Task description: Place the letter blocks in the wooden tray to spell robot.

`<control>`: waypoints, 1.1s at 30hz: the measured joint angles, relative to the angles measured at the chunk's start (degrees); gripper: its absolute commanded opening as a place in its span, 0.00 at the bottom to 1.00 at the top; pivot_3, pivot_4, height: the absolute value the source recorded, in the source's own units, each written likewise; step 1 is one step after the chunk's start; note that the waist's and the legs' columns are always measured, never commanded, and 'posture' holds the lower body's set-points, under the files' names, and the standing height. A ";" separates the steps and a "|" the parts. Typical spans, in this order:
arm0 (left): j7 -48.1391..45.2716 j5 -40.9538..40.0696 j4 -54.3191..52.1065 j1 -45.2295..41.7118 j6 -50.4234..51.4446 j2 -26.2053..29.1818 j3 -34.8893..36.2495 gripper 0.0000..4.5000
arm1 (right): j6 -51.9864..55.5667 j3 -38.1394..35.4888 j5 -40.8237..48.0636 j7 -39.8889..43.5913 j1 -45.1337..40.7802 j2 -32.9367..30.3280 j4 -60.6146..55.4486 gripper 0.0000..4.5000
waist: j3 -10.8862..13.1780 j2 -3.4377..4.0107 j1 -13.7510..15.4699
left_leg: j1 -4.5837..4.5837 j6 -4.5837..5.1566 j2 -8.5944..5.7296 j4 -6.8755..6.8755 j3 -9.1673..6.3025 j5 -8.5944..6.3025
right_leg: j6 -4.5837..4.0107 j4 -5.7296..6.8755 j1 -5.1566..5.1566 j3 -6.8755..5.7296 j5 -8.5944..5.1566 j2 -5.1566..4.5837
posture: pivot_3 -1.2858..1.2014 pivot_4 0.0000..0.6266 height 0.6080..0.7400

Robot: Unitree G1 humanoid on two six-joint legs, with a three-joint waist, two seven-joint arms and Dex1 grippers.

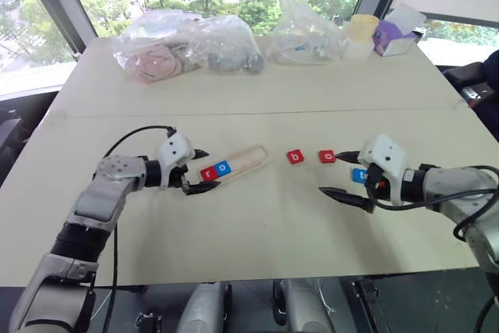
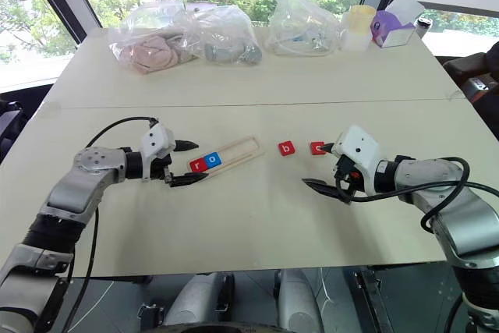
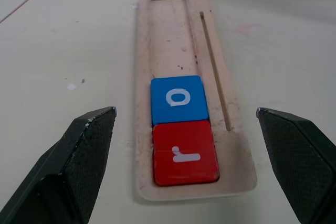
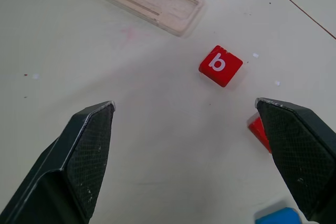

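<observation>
The wooden tray (image 1: 249,158) lies slantwise on the table, left of centre. A red "r" tile (image 1: 208,173) and a blue "o" tile (image 1: 223,167) sit side by side at its near-left end; the other slots are bare. My left gripper (image 1: 213,168) is open, its fingers straddling that end of the tray (image 3: 173,35) without touching it. To the right, a red "b" tile (image 1: 295,157) and a red "o" tile (image 1: 327,156) lie on the table. A blue tile (image 1: 359,175) is partly hidden behind my right gripper (image 1: 329,171), which is open and empty, just right of the red "o" tile.
Three clear plastic bags (image 1: 187,48) (image 1: 304,33) with contents, a yellow cup (image 1: 360,33) and a purple box (image 1: 394,37) stand along the table's far side. A seam (image 1: 257,112) crosses the tabletop behind the tiles.
</observation>
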 measured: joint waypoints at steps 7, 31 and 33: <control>-0.30 2.93 3.69 -0.69 -3.50 -1.43 -1.18 1.00 | 0.40 0.05 0.02 -1.43 1.07 0.14 -1.28 0.98 | 0.00 0.00 0.03 | 0.01 0.00 0.00 0.04 0.00 0.00 | 0.00 0.04 0.00 0.00 0.00 -0.01 | 0.52 0.24 0.89; -1.35 4.22 6.61 0.52 -8.48 -3.00 -1.05 0.70 | 0.56 0.05 -0.53 -1.97 1.45 0.08 -1.59 1.00 | -0.16 0.11 0.02 | 0.25 0.01 0.00 0.09 0.00 0.00 | 0.01 0.11 0.24 0.00 0.01 0.00 | 0.52 0.24 0.89; -2.00 4.23 4.94 1.29 -8.22 -2.84 -1.19 0.70 | 0.55 0.04 -0.59 -1.86 1.47 0.00 -1.59 1.00 | -0.16 0.11 0.01 | 0.24 0.02 0.00 0.09 0.00 -0.01 | 0.01 0.10 0.23 0.00 0.00 -0.01 | 0.52 0.24 0.89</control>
